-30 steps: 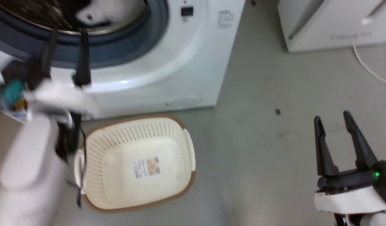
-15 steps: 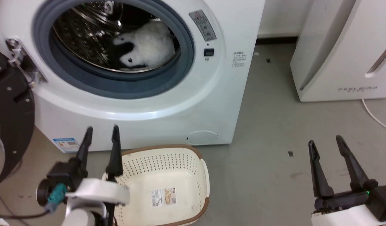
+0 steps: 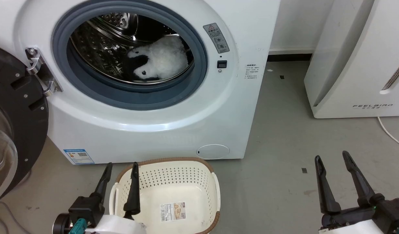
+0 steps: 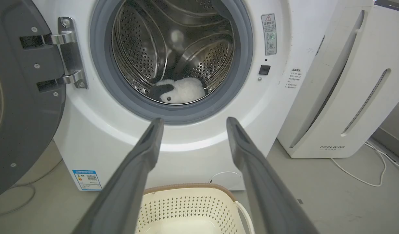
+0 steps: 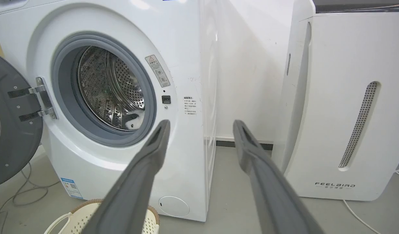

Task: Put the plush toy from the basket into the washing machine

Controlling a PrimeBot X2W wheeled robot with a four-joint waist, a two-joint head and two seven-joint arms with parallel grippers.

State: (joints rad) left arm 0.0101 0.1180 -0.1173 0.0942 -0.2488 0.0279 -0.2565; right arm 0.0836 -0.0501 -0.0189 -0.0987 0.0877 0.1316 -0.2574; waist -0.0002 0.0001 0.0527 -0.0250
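- Delivery looks made: the plush toy (image 3: 160,61) lies at the bottom of the steel drum (image 3: 102,48) of the washing machine (image 3: 154,130). Its white fur and black patches show behind the grey gasket (image 3: 128,99), well inside the porthole.
- The basket (image 3: 173,161) stands on the floor (image 3: 283,146) just in front of the machine, with nothing in it but the paper label (image 3: 172,211) on its bottom.
- The left gripper (image 3: 121,164) hovers by the basket's left rim, fingers spread and holding nothing. Its wrist view looks straight at the toy through the gap between them.
- The right gripper (image 3: 331,156) hangs off to the right above bare floor, fingers likewise apart and empty, well clear of basket and machine.
- The dark round door (image 3: 14,123) stands swung wide on its hinge at the left.
- My read: the placing step is finished and both arms look parked. The task asks nothing further. Any next move calls only for keeping the arms clear of porthole and basket, as the toy seems deep enough not to roll out.
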